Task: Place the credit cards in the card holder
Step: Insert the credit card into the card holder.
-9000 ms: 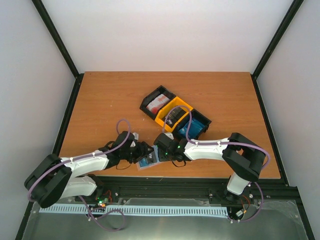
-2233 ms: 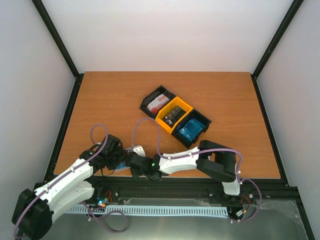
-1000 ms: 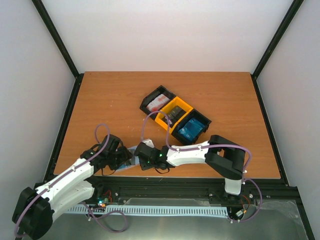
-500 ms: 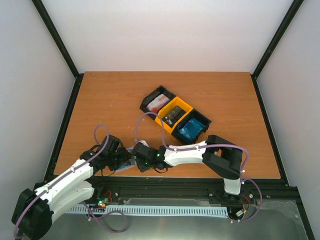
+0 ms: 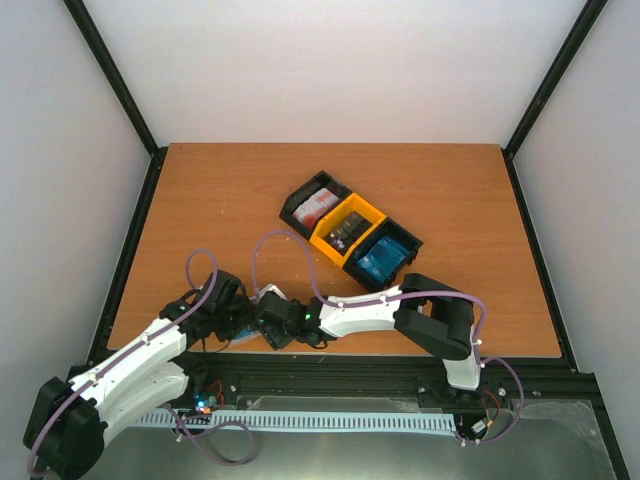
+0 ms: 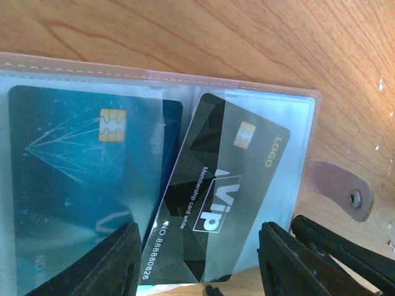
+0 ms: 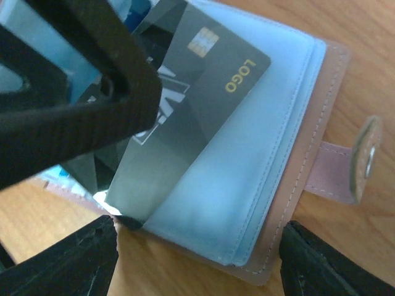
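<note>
The card holder (image 6: pixel 185 76) lies open on the table near its front edge, pinkish-tan outside with clear pockets and a snap tab (image 6: pixel 345 192). A blue credit card (image 6: pixel 80 179) sits in its left pocket. A black credit card (image 6: pixel 216 203) marked VIP sits tilted, partly in the right pocket. My left gripper (image 6: pixel 203 271) is open, one finger on each side of that card's lower end. My right gripper (image 7: pixel 197 271) stands wide open over the holder's corner (image 7: pixel 271 246) and grips nothing. In the top view both grippers (image 5: pixel 243 322) (image 5: pixel 268 322) meet over the holder and hide most of it.
Three bins stand in a diagonal row mid-table: a black one with red-and-white cards (image 5: pixel 316 205), a yellow one with dark cards (image 5: pixel 347 230), a black one with blue cards (image 5: pixel 385 255). The left gripper's finger (image 7: pixel 92 80) fills the right wrist view's upper left.
My right gripper has opened wide and shifted left, closer over the holder. The left gripper's jaws have narrowed a little; the left arm has shifted left too.
</note>
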{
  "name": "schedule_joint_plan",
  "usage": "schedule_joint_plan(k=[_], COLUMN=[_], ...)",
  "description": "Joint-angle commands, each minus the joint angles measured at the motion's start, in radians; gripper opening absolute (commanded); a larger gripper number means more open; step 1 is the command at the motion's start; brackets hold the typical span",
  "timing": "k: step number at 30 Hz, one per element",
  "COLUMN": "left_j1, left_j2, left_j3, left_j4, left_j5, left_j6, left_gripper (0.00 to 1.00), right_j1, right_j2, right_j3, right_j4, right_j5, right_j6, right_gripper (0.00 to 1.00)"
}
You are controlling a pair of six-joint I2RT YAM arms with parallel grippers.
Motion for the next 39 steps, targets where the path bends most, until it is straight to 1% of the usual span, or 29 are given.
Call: schedule_joint_plan(k=[1, 5, 7, 10, 13, 18, 22, 24, 29, 30, 33, 39], left_j1=[0.003, 0.003, 0.003, 0.003, 0.003, 0.003, 0.003, 0.003, 0.003, 0.003, 0.003, 0.004], left_j2=[-0.015, -0.033, -0.043, -0.047, -0.043, -0.050, -0.060, -0.064, -0.072, -0.072, -0.066, -0.005], left_j3=[0.012, 0.001, -0.007, -0.014, -0.023, -0.018, 0.011, 0.029, 0.053, 0.055, 0.060, 0.033], left_j4=[-0.043, -0.052, -0.051, -0.051, -0.044, -0.045, -0.060, -0.076, -0.100, -0.100, -0.094, -0.045], left_j5=[-0.029, -0.033, -0.036, -0.039, -0.041, -0.069, -0.082, -0.088, -0.095, -0.097, -0.111, -0.114], left_j6=[-0.028, -0.049, -0.054, -0.060, -0.064, -0.069, -0.070, -0.072, -0.080, -0.080, -0.079, -0.070], left_gripper=[0.53, 0.51, 0.50, 0.50, 0.50, 0.55, 0.55, 0.56, 0.65, 0.65, 0.66, 0.62], right_j1=[0.018, 0.027, 0.030, 0.030, 0.029, 0.030, 0.030, 0.029, 0.029, 0.029, 0.026, 0.019], right_j2=[0.085, 0.116, 0.121, 0.109, 0.082, 0.071, 0.063, 0.048, 0.002, -0.001, -0.005, 0.001], right_j3=[0.011, 0.010, 0.001, -0.023, -0.055, -0.054, -0.057, -0.066, -0.102, -0.104, -0.104, -0.104], right_j4=[-0.024, 0.004, 0.020, 0.056, 0.094, 0.090, 0.077, 0.081, 0.100, 0.101, 0.097, 0.101], right_j5=[0.065, 0.111, 0.120, 0.119, 0.113, 0.105, 0.113, 0.111, 0.101, 0.099, 0.091, 0.070], right_j6=[-0.001, 0.018, 0.029, 0.046, 0.066, 0.092, 0.128, 0.146, 0.173, 0.176, 0.186, 0.199], right_gripper=[0.72, 0.70, 0.66, 0.56, 0.53, 0.52, 0.53, 0.55, 0.58, 0.58, 0.57, 0.55])
